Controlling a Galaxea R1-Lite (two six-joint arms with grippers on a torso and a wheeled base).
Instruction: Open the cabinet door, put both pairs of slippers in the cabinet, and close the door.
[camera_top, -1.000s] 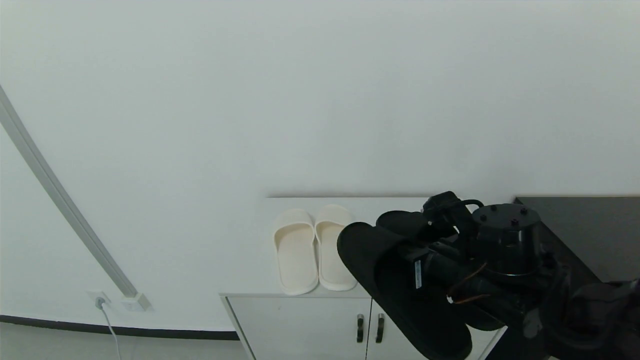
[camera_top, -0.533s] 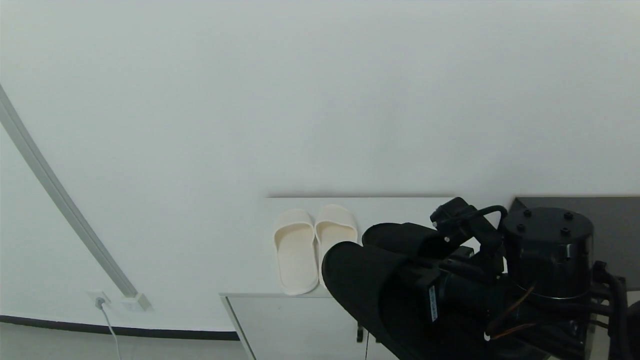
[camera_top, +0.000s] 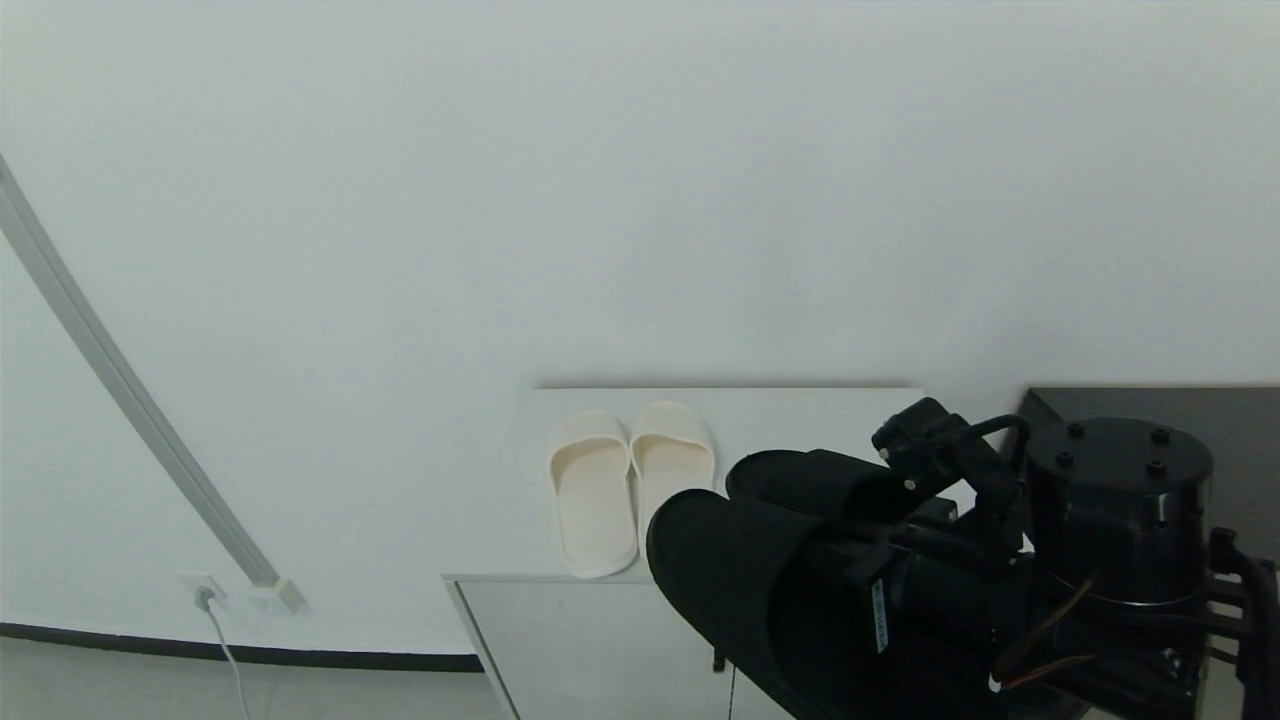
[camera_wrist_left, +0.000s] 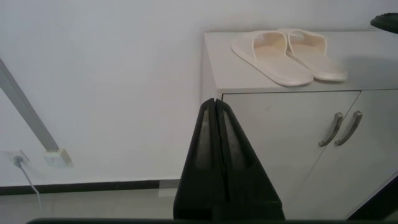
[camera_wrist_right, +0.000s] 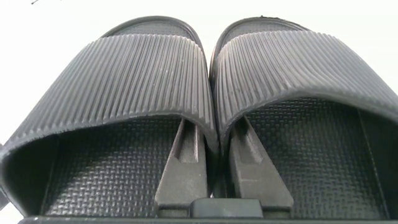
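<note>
The right gripper's two fingers sit one inside each of the black slippers, under the ribbed straps. They squeeze the two neighbouring inner side walls together, so one pinch carries the whole pair. In the head view the pair hangs in the air with its toes pointing toward ten o'clock, in front of the cabinet's front edge and overlapping it. The white slippers lie side by side on the cabinet top, at about ten o'clock from the black pair and just beside it. The left gripper is pressed shut with nothing between its fingers, low in front of the cabinet and well apart from the door handles; both doors are shut. The black pair looks like light moulded foam or rubber: soft, bendy and grippy on its textured footbed. The hold at the inner walls under the straps seems sound, but the long soles may droop or twist around the pinch. The white pair should take the same grip.
</note>
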